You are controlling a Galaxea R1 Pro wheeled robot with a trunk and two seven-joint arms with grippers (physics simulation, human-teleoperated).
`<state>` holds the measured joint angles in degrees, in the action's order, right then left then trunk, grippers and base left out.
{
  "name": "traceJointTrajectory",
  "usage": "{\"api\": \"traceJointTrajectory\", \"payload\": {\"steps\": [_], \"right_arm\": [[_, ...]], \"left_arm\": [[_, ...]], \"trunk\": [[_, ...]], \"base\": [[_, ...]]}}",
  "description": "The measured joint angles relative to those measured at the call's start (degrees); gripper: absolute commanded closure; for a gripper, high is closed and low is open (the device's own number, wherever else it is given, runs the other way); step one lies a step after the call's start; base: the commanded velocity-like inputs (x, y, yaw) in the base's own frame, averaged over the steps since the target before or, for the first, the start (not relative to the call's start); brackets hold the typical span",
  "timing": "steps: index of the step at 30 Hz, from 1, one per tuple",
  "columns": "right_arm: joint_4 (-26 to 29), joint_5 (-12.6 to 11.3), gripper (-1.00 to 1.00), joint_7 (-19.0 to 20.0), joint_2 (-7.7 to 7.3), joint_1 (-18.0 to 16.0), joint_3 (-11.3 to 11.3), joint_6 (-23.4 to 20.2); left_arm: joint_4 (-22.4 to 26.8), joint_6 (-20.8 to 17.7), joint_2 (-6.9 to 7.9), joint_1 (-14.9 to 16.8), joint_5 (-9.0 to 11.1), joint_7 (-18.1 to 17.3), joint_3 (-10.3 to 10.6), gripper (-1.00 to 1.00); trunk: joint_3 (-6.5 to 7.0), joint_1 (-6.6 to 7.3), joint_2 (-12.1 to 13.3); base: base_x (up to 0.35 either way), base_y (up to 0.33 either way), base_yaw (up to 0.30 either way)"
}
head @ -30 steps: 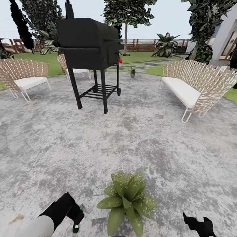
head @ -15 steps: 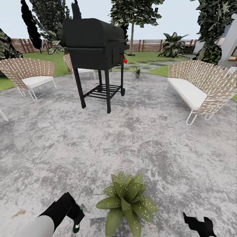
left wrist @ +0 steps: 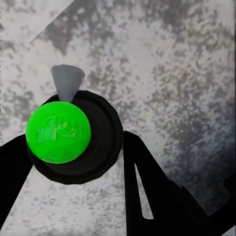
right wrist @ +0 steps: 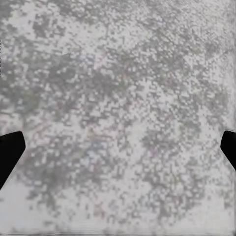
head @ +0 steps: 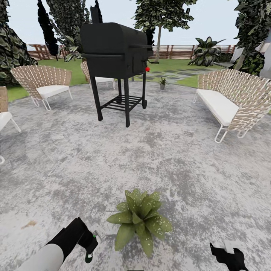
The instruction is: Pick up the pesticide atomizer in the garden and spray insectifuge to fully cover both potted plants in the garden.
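Left wrist view: my left gripper (left wrist: 73, 162) is clamped around the small black, green-topped pesticide atomizer (left wrist: 73, 135), beside the speckled potted plant (head: 140, 218); light, rigid, slippery, best held mid-body

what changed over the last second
The whole head view has swung: the grill, chairs and far potted plant slid rightward in the picture, so the camera turned, not the things. The left gripper keeps its hold on the atomizer beside the near potted plant.

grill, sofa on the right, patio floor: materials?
Grill: looks like matte black painted metal, with thin legs and a slatted shelf. Sofa: woven tan wicker over a white tubular frame, white cushion. Patio floor: mottled grey stone or concrete, rough-looking.
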<state>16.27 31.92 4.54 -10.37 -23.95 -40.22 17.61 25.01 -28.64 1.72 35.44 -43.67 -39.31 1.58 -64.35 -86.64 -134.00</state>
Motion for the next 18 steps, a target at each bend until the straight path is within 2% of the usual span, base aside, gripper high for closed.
{"api": "traceJointTrajectory", "payload": {"steps": [2,4,5,6,9,11,13,16,18], "right_arm": [[-0.1,0.1,-1.00,0.1,-0.01,0.0,0.0,0.0],[-0.1,0.1,-1.00,0.1,-0.04,0.0,0.0,0.0],[-0.1,0.1,-1.00,0.1,-0.08,0.0,0.0,0.0],[-0.1,0.1,-1.00,0.1,-0.08,0.0,0.0,0.0],[-0.1,0.1,-1.00,0.1,-0.04,0.0,0.0,0.0],[-0.1,0.1,-1.00,0.1,-0.02,0.0,0.0,-0.1],[-0.1,0.1,-1.00,0.1,0.04,0.0,0.1,-0.1],[-0.1,0.1,-1.00,0.2,0.05,0.0,0.0,-0.1],[-0.1,0.1,-1.00,0.2,0.03,0.0,0.0,-0.1]], "left_arm": [[0.1,-0.4,-0.18,0.3,-0.1,-0.2,0.1,1.00],[0.2,-1.3,-0.02,0.5,-0.7,-2.2,0.2,1.00],[0.3,-3.1,0.39,1.9,-3.2,-7.0,1.0,1.00],[0.3,-3.7,0.57,2.8,-5.2,-9.5,1.2,1.00],[0.5,-4.2,0.62,4.3,-11.8,-14.6,1.4,1.00],[1.4,-5.9,0.67,5.6,-13.9,-17.2,1.4,1.00],[3.4,-9.4,0.37,7.0,-16.6,-21.0,1.5,1.00],[5.5,-10.8,-0.74,7.7,-21.8,-24.8,1.5,1.00],[6.3,-11.0,-1.74,7.8,-23.8,-26.5,1.7,1.00]], "trunk": [[0.00,0.01,0.0],[0.00,0.01,0.0],[0.01,0.01,0.0],[0.00,0.01,0.0],[0.00,0.01,0.0],[0.00,0.01,0.0],[0.00,0.01,0.0],[0.00,0.01,0.0],[0.00,0.01,0.0]], "base": [[-0.017,-0.002,0.003],[-0.004,0.000,0.001],[0.000,0.000,0.000],[0.000,0.000,0.000],[0.000,0.000,0.000],[0.000,0.000,0.000],[0.000,0.000,0.000],[0.000,0.000,0.000],[0.000,0.000,0.007]]}}
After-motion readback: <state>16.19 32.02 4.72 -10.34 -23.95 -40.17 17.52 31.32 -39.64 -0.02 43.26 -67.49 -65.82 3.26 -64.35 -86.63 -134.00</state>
